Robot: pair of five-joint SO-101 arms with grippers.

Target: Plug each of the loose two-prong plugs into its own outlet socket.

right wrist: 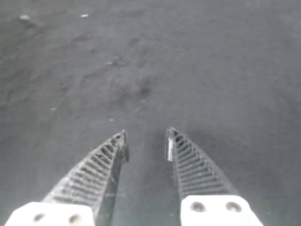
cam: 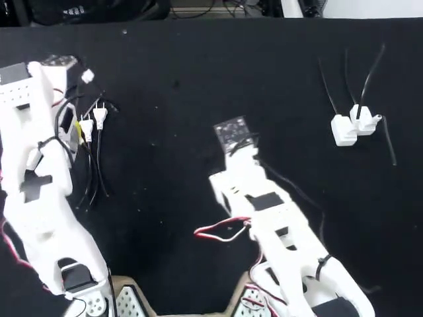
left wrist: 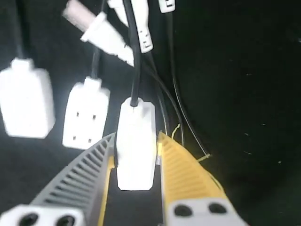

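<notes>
Plugs come first in our count: in the high view we see two, a first plug [cam: 86,125] and a second plug [cam: 100,116] just beside it, lying on the black table [cam: 198,66] close to the left arm [cam: 39,165], with their black cords trailing toward the near edge; a small white piece [cam: 87,76] lies a little farther out; in the left wrist view we count three plug bodies ahead of the fingers, a wide plug [left wrist: 106,35], a slim plug [left wrist: 141,28] and an edge-cut plug [left wrist: 167,4]; the left end effector [left wrist: 136,137] is pinching one held block [left wrist: 135,160], white, between a grey finger and a yellow finger, a black cord leaving its far end, and we see neither slots nor prongs on it, so we cannot tell plug from socket; beside it lie two more white blocks, an outlet socket [left wrist: 86,113] showing two pairs of slots and a plain block [left wrist: 26,103], each on its own black cord; the right end effector [right wrist: 146,141] has its two fingers spread with nothing between them, above the table's dark surface, and the right arm [cam: 264,205] stands near the table's middle; well apart, on the right side, two white pieces touch, a square piece [cam: 342,130] and a rounded piece [cam: 365,121], with thin black cords around them
</notes>
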